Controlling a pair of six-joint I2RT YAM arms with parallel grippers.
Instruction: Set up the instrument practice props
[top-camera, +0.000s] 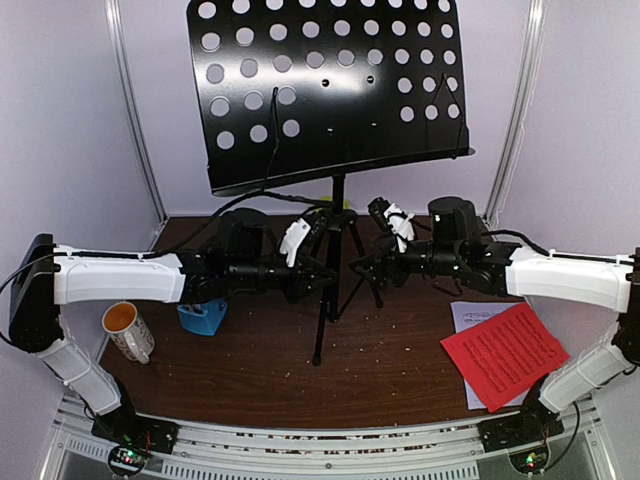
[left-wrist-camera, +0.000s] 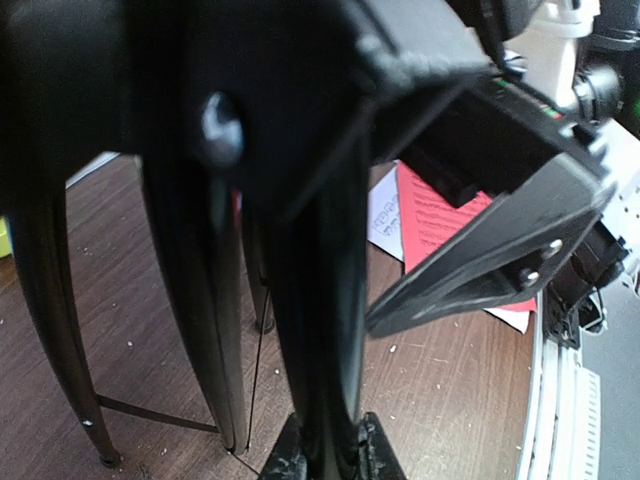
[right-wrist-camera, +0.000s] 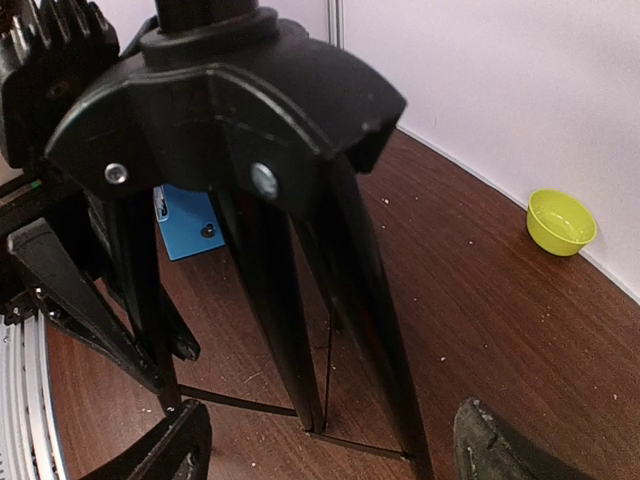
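Between the two pincers, the music stand (top-camera: 330, 130) stands on the tabletop (top-camera: 400, 350). Right pincer (right-wrist-camera: 330, 455): spread wide before it. Left pincer (top-camera: 312, 268): closed on the stand. Grip it low to prevent tipping. Red sheet (top-camera: 505, 355) lies outboard.

Light: bright, even, overhead. Shadows: soft, on bench (top-camera: 380, 350). Left wrist view: stand (left-wrist-camera: 300, 250) blurred, dark. Right wrist view: sharper beyond end effector (right-wrist-camera: 330, 425); edges bowed.
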